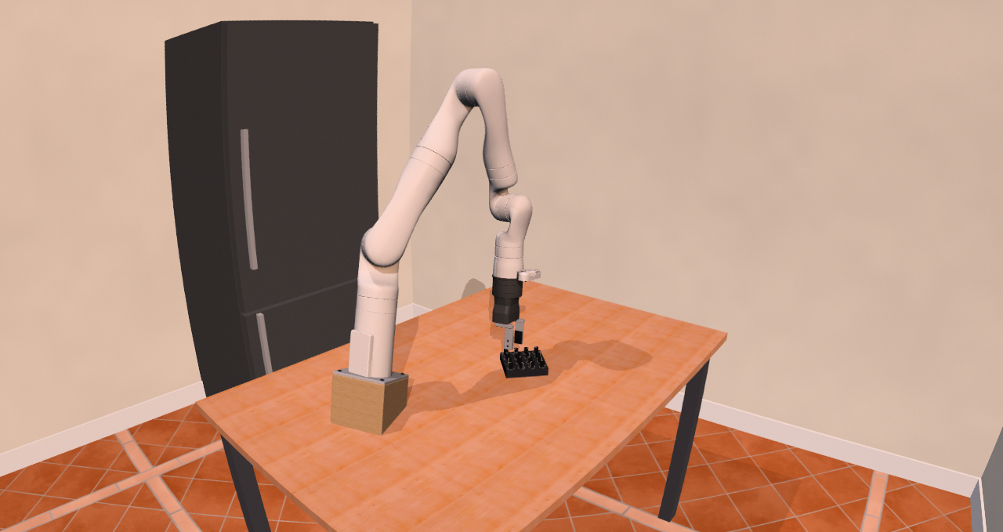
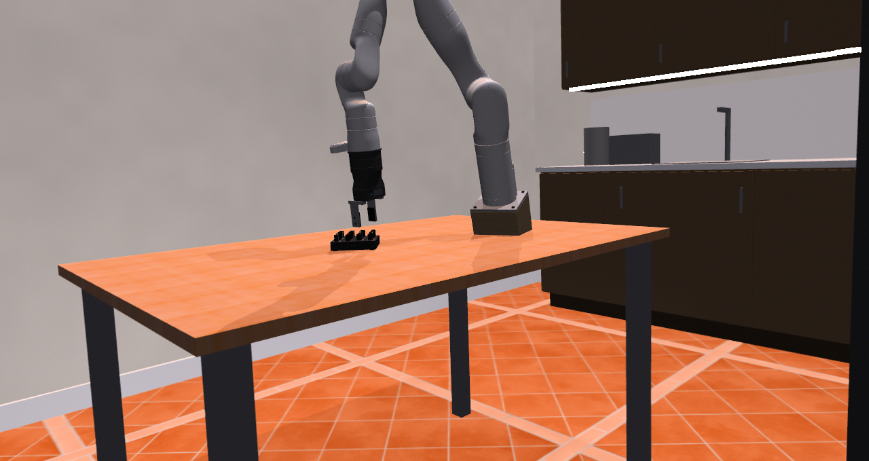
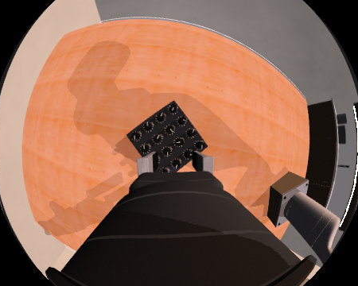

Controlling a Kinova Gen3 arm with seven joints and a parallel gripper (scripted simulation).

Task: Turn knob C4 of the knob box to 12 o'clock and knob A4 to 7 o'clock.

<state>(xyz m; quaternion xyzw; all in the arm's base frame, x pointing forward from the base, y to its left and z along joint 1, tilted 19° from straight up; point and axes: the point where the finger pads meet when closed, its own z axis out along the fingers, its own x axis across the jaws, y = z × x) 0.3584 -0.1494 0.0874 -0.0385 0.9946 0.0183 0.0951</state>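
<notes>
Black knob box (image 1: 526,371) (image 2: 354,245) (image 3: 148,139) on the wooden counter (image 1: 448,472) (image 2: 182,300) (image 3: 227,52); above it we see the tool (image 1: 514,335) (image 2: 364,212) (image 3: 175,158), spread wide, gripping nothing. We judge this an approach (target knob unreadable); next, we need alignment, then descent.

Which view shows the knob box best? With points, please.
Wrist: it looks down on the knob box (image 1: 524,371) (image 2: 354,245) (image 3: 163,133), knob tops readable as separate dials, though the fingers cover part. Top shows it small and oblique, knobs crowded; exterior shows it nearly side-on, knobs as stubs.
</notes>
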